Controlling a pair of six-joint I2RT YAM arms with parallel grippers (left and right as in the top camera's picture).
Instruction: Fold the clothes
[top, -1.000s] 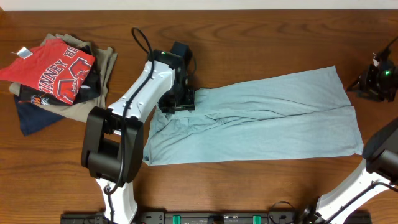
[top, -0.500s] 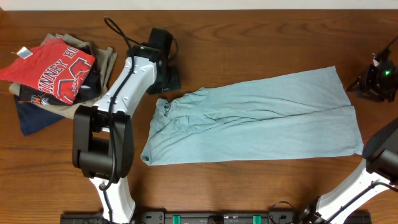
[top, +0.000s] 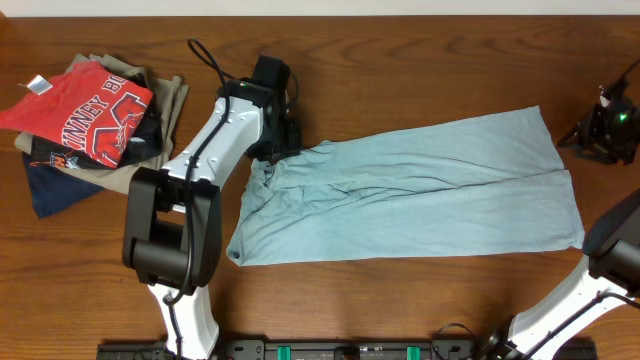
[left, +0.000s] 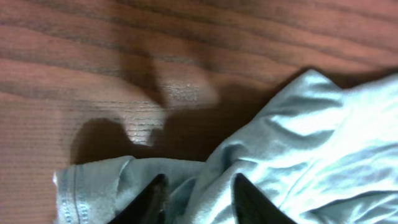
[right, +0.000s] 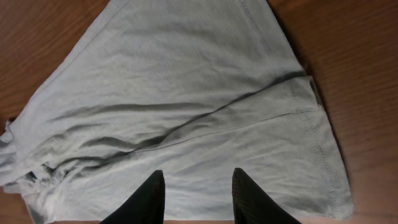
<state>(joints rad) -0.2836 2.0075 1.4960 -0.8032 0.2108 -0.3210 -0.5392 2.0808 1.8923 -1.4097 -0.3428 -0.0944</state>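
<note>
The clothes, a pale blue-grey T-shirt (top: 420, 190), lie spread across the middle of the wooden table, smooth at the right and rumpled at the upper left. My left gripper (top: 283, 140) is down on that rumpled corner. In the left wrist view its fingers (left: 199, 180) stand apart, with a raised fold of the shirt (left: 323, 137) between them and a hemmed edge at the left. My right gripper (top: 603, 128) hovers off the shirt's right end. In the right wrist view it (right: 199, 174) is open and empty, high over the shirt (right: 186, 93).
A pile of other garments sits at the far left: a red shirt with white lettering (top: 95, 110) on top, khaki (top: 170, 100) and navy (top: 55, 185) pieces beneath. Both arm bases stand at the table's front edge.
The left gripper lifted off the shirt toward the upper left, then came back down onto its upper left corner with the jaws narrower. The right arm has not moved.
</note>
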